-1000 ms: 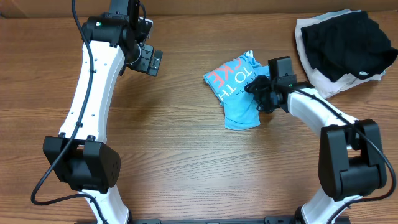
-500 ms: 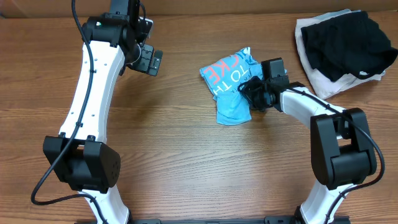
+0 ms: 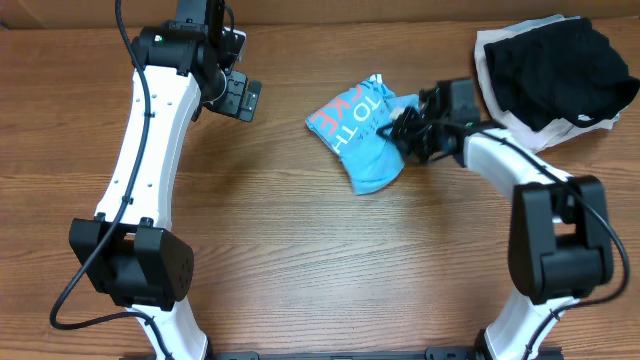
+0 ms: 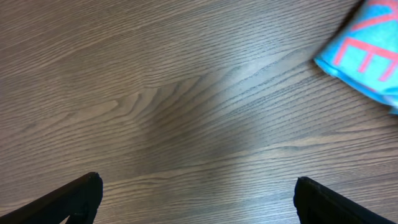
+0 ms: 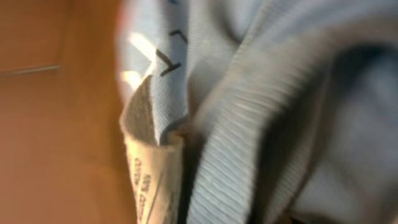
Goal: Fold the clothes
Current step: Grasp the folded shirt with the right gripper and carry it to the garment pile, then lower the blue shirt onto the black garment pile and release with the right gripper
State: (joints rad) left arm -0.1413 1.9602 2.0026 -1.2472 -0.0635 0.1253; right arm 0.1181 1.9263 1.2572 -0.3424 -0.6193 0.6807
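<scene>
Wooden bench (image 3: pixel 300 270) fills the overhead view. There is bare wood across the whole near half and between the two arms. Left arm (image 3: pixel 150 140) runs from the near left up to the far left. Right arm (image 3: pixel 505 170) bends from the near right in toward the centre.

A black garment (image 3: pixel 555 65) sits at the far right corner on top of a white garment (image 3: pixel 520 135), and the pile reaches the right edge of the frame.

The sky-blue T-shirt (image 3: pixel 360 135) lies bunched at centre-far on the bench, with white and red lettering facing up. Its left corner points toward the left arm with open wood between them. Its right edge is near the pile but apart from it. Its near edge tapers to a rounded lump.

Right hand (image 3: pixel 412 130) is at the shirt's right edge, clenched on the cloth. The right wrist view is mostly blue ribbed fabric up close, with a sewn label (image 5: pixel 152 177) at a fold, and the fingers are hidden there.

Left hand (image 3: pixel 238 97) hovers at far left, well apart from the shirt, released. Its fingers (image 4: pixel 74 199) are spread wide over bare wood with nothing between them. Only a corner of the shirt shows at the top right of the left wrist view.
</scene>
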